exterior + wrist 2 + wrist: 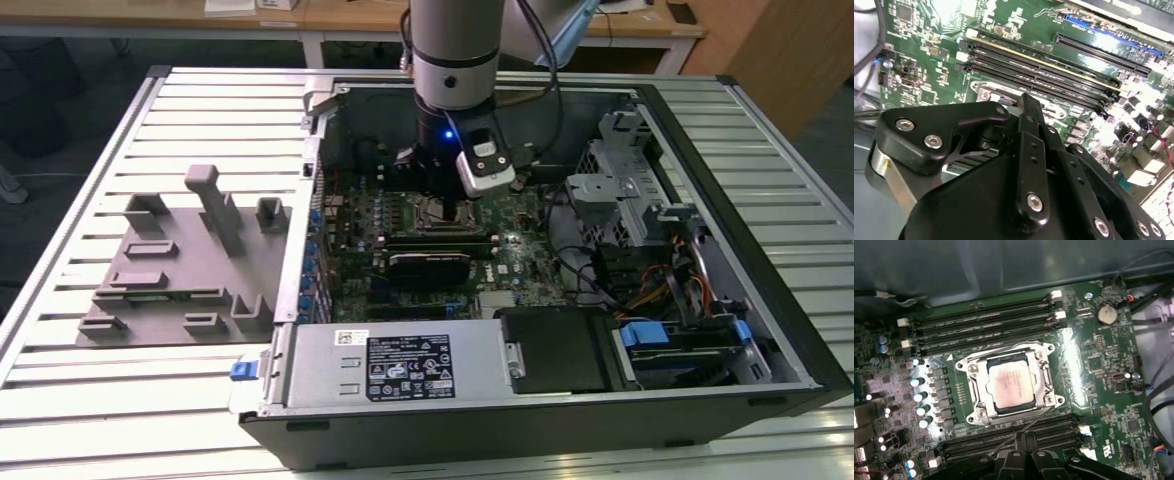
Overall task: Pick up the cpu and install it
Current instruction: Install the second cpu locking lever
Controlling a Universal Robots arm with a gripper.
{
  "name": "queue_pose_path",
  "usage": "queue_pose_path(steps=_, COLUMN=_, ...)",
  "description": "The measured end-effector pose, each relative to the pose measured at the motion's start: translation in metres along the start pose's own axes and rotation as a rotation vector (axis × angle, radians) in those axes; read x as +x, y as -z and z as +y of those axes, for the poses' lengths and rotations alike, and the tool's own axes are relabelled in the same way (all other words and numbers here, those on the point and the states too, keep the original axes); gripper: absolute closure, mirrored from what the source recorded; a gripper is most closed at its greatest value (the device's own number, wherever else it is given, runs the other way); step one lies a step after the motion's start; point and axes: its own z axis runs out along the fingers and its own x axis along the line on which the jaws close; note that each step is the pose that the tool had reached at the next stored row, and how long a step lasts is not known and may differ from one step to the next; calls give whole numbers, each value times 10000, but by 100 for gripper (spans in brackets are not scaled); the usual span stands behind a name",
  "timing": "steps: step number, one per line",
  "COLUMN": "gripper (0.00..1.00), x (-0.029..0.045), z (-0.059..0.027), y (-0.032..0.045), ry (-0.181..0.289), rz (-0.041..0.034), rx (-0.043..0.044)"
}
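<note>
Cpu: the cpu (1010, 385) lay flat in the metal-framed socket (972, 390) on the motherboard, silver top up, square with the frame around it, as seen in the first wrist view.
Hand: the hand (445, 188) hung at the end of the arm inside the open computer case, low over the socket area in the exterior view; in the first wrist view its black linkage (1026, 460) sat just beside the socket, apart from the cpu.
Hand state: it was clenched; nothing was seen held in it.
Motherboard: the green motherboard (514, 255) lay flat on the case floor, with black memory slots (984, 322) running on both sides of the socket and a coin battery (1106, 314) near one corner of the board.
Computer case: the computer case (747, 160) lay on its side, open upward, on the exterior view's right half of the table (227, 95); a power supply (387, 365) filled its near edge.
Fixture: a grey fixture (180, 265) with upright blocks sat on the table at the exterior view's left, just beside the case.
</note>
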Motion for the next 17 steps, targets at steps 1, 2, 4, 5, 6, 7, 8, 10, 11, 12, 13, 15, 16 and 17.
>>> queue_pose_path(steps=1, gripper=89, x=15, z=-4, y=-7, ry=42, rz=1, rx=-2)
queue_pose_path(steps=2, gripper=89, x=26, z=-7, y=-14, ry=94, rz=2, rx=-7)
queue_pose_path(steps=4, gripper=89, x=37, z=-11, y=-30, ry=270, rz=6, rx=-28)
queue_pose_path(steps=5, gripper=89, x=38, z=-12, y=-36, ry=386, rz=8, rx=-37)
queue_pose_path(steps=6, gripper=89, x=39, z=-12, y=-40, ry=521, rz=9, rx=-47)
queue_pose_path(steps=7, gripper=89, x=40, z=-12, y=-43, ry=657, rz=12, rx=-54)
queue_pose_path(steps=8, gripper=89, x=42, z=-12, y=-47, ry=780, rz=13, rx=-63)
queue_pose_path(steps=10, gripper=89, x=64, z=-17, y=-56, ry=905, rz=15, rx=-71)
queue_pose_path(steps=11, gripper=89, x=87, z=-22, y=-62, ry=934, rz=15, rx=-74)
queue_pose_path(steps=12, gripper=89, x=113, z=-28, y=-66, ry=950, rz=15, rx=-75)
queue_pose_path(steps=13, gripper=89, x=142, z=-35, y=-70, ry=958, rz=16, rx=-76)
queue_pose_path(steps=15, gripper=89, x=185, z=-46, y=-76, ry=961, rz=17, rx=-85)
queue_pose_path(steps=16, gripper=89, x=199, z=-53, y=-79, ry=960, rz=19, rx=-99)
queue_pose_path(steps=17, gripper=89, x=208, z=-63, y=-83, ry=958, rz=25, rx=-127)
